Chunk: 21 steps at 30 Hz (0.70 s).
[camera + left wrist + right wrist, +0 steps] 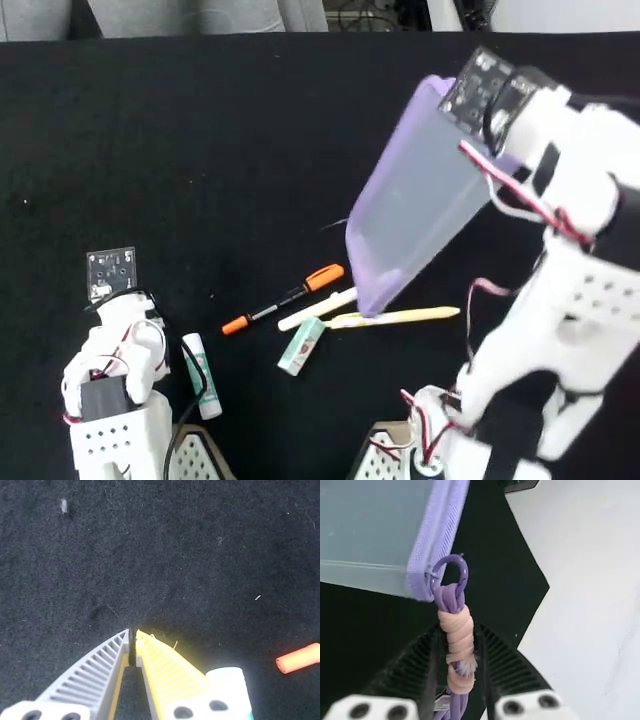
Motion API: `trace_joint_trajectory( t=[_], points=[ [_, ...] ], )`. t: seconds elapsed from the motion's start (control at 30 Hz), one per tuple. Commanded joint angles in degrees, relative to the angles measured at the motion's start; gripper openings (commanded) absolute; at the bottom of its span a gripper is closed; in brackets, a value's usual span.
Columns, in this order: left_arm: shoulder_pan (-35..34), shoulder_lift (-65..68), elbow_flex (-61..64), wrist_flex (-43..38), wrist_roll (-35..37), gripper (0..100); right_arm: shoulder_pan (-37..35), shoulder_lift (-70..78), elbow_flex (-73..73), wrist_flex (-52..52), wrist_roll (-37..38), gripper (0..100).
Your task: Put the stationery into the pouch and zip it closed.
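Above the pens (pixel 285 298), the right end effector (pixel 457 630) holds the pouch (pixel 415 210) by its cord (pixel 458 647); lay it flat for the closed left end effector (pixel 132 636).

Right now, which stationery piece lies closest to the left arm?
The white tube with a green band, lying right beside the left arm; the other pieces cluster by the translucent purple pouch.

Black table (pixel 200 150): marker (pixel 285 298), pen (pixel 315 308), pencil (pixel 395 317), eraser (pixel 300 346), glue stick (pixel 202 375).
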Motion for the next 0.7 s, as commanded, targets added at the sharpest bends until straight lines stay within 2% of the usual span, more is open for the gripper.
trace_joint_trajectory(
  t=[0.0,0.17,0.37,0.67],
  points=[
    [0.22,-0.18,1.36,0.26,0.18,3,-0.44,-9.10,8.04,1.14,0.44,1.4],
    [0.31,-0.18,1.36,0.26,0.18,3,-5.19,-13.41,10.42,-3.52,-0.35,1.4],
    [0.22,-0.18,1.36,0.26,0.18,3,-12.04,-12.70,9.63,-11.87,-12.40,1.4],
    [0.22,-0.18,1.36,0.26,0.18,3,-23.65,-2.95,6.73,-16.09,-25.93,1.4]
  ],
)
